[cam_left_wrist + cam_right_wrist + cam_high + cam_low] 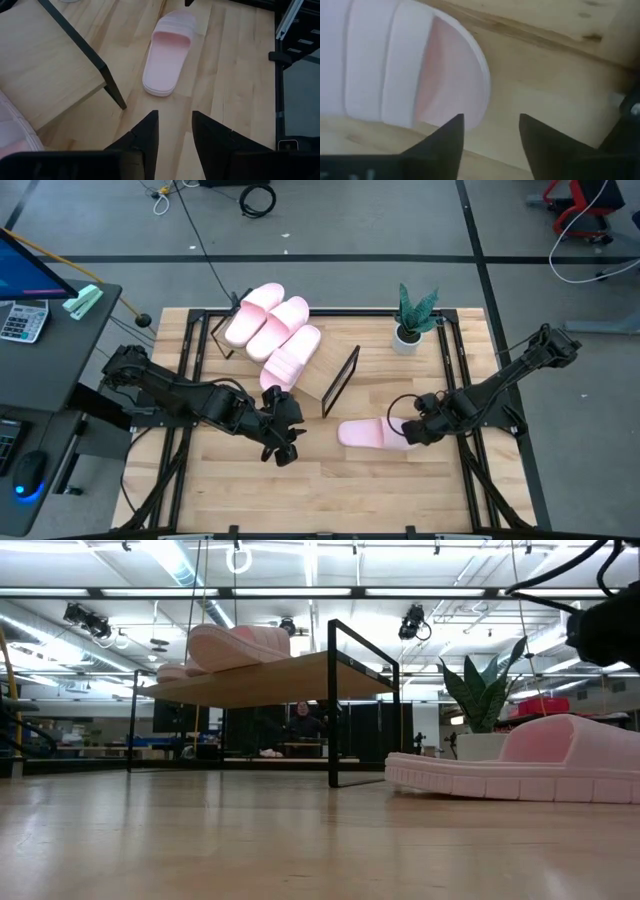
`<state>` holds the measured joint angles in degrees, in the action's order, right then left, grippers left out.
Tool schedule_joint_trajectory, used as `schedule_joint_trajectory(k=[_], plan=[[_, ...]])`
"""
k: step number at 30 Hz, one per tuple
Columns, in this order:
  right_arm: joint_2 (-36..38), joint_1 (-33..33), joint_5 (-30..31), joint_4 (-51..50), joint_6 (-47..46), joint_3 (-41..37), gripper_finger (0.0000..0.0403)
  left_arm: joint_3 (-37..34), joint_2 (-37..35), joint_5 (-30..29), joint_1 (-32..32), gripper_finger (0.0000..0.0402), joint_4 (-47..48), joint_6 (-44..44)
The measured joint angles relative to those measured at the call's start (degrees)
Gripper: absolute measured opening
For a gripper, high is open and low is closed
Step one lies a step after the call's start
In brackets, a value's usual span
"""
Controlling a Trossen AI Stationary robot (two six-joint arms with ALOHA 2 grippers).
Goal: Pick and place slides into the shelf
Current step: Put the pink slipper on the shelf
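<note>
Grey floor [400,230] with cables, ceiling strip lights [400,592] overhead

Three pink slides [272,332] lie atop the shelf [322,372]; a fourth slide [365,434] lies on the table.

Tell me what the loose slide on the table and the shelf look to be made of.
The slide: likely soft moulded foam, matte pale pink, thick ridged sole edge in the low view. The shelf: the top looks like light wood or laminate, smooth, with faint grain; its end frames look like thin black metal, matte.

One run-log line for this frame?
three pale pink foam slides on wooden-plank shelf | fourth slide on table | right gripper open beside it | left gripper open, idle
</note>
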<state>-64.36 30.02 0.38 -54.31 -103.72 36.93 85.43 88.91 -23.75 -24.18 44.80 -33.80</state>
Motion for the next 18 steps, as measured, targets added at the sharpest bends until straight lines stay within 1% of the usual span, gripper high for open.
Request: schedule_joint_trajectory(k=[3,6,10,15,18], plan=[[-0.04,1.0,1.08,0.78,-4.76,-0.02,0.0218,0.0,-0.01,0.0,0.0,0.012,0.0,0.04],[-0.69,2.1,2.86,2.37,-8.86,-0.02,0.023,0.0,-0.01,0.0,0.02,0.0117,0.0,0.65],[-2.89,3.79,4.68,4.89,-13.61,-0.02,0.0231,0.0,-0.01,0.0,-0.01,0.0119,0.01,1.51],[-6.25,6.37,5.32,4.77,-20.35,-0.04,0.0224,0.0,-0.01,0.0,0.0,0.0123,0.02,1.98],[-7.61,6.98,7.29,6.17,-22.52,-0.04,0.0221,0.0,-0.01,0.0,0.0,0.012,0.02,2.99]])
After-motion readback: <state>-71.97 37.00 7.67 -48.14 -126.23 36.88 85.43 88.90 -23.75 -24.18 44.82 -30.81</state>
